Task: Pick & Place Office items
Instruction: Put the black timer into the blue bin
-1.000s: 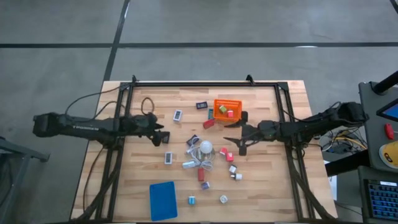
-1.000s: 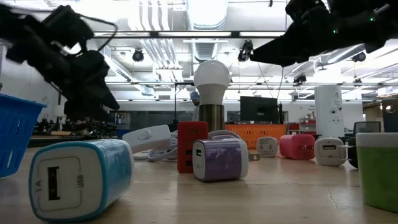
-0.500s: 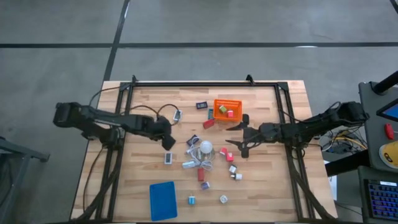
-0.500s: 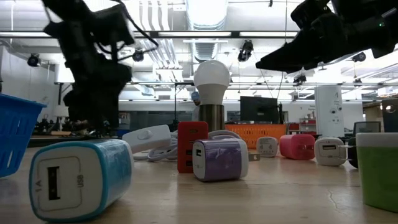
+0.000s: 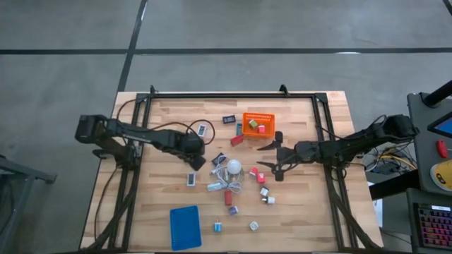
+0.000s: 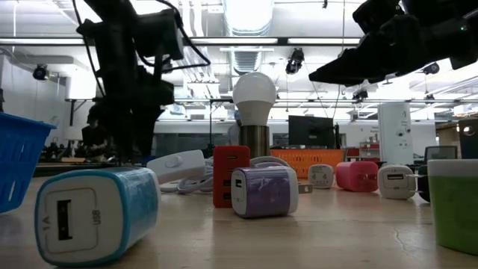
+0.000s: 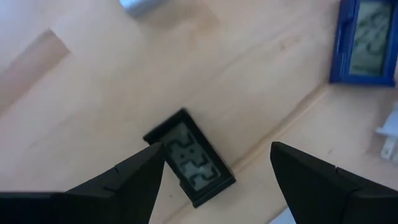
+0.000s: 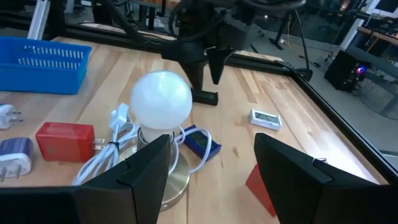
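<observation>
The table (image 5: pixel 296 113) carries an orange basket (image 5: pixel 258 123) at the far side, already holding a few pieces, and a blue basket (image 5: pixel 185 227) near the front, so sorting looks under way. Between them the bulb (image 5: pixel 234 168) stands amid scattered items. The left gripper (image 5: pixel 200 163), fingers wide apart, hangs over a black clock (image 7: pixel 194 163) well to the left of the bulb, apparently lining up a grasp. The right gripper (image 5: pixel 272 156), fingers apart and empty, waits near the orange basket.
</observation>
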Controlling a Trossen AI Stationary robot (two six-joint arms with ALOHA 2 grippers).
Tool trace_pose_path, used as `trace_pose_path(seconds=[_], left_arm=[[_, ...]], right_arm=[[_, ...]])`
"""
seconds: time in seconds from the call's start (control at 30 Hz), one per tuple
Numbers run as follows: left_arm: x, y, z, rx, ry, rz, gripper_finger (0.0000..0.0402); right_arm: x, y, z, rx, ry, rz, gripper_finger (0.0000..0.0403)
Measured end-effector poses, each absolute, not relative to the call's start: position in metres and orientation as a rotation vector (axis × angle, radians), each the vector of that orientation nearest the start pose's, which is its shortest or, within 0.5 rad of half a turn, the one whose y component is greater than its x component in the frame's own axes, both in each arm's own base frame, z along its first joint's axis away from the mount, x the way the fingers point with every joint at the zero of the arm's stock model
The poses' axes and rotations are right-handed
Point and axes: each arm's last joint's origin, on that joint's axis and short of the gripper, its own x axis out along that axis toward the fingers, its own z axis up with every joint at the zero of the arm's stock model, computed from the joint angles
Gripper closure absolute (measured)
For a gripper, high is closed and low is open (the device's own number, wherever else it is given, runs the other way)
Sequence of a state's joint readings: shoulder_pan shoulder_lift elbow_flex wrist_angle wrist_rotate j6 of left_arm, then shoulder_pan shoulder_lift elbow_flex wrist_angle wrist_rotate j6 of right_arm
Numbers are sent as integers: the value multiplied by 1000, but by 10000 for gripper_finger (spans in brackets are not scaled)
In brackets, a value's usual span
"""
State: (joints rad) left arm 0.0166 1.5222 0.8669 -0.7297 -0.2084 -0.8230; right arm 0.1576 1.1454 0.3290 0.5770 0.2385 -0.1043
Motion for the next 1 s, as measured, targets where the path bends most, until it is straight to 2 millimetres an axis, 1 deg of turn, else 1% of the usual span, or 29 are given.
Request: trace_pose_path(seconds=[0.2, 0.3, 0.4, 0.47, 0.63, 0.7, 0.83, 1.0], left_arm=[[255, 11, 173, -539, 1182, 753, 101], [258, 11, 173, -625, 1135, 786, 101], [257, 11, 173, -737, 1102, 858, 101], [257, 11, 173, -714, 1115, 846, 101], [257, 11, 173, -526, 1181, 721, 101], [257, 11, 173, -486, 1193, 696, 101], [258, 11, 173, -492, 1175, 696, 101], [259, 12, 173, -627, 1109, 803, 101]], right_arm=[[214, 27, 184, -149, 235, -69, 175], [214, 27, 184, -145, 235, -69, 175], [214, 28, 184, -144, 234, -67, 174], [214, 28, 184, -142, 234, -64, 175], [214, 30, 185, -137, 231, -53, 174], [214, 31, 185, -136, 231, -52, 175], [214, 30, 185, -137, 231, -53, 175], [214, 30, 184, -137, 232, -53, 175]])
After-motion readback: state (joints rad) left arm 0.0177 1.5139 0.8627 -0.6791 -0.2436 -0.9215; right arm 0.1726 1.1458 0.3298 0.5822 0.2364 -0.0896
